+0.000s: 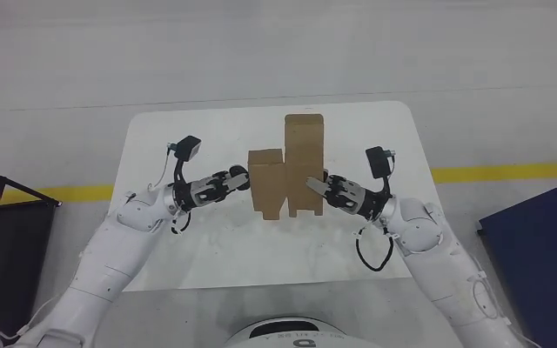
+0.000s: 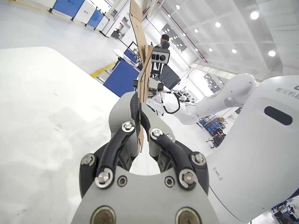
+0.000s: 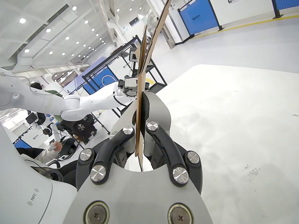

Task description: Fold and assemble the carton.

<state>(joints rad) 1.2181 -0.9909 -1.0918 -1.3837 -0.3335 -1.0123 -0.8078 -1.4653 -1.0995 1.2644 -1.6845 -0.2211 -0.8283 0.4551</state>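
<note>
The folded brown cardboard carton looks matt and dry, and its cut edges are raw and slightly fuzzy. The white rounded-corner worktop is smooth with a dull sheen. It carries faint grey scuffs at about 7 o'clock from the carton.

At the carton's 9 o'clock side, the left claw has a satin grey metal base plate and bright polished screw heads. Its links are semi-gloss black plastic and its finger shells smooth pale grey. Its black, coarsely textured rubbery pads press on the cardboard.

At 3 o'clock, the right claw shows the same satin metal, shiny fasteners, black plastic links and rough black pads.
</note>
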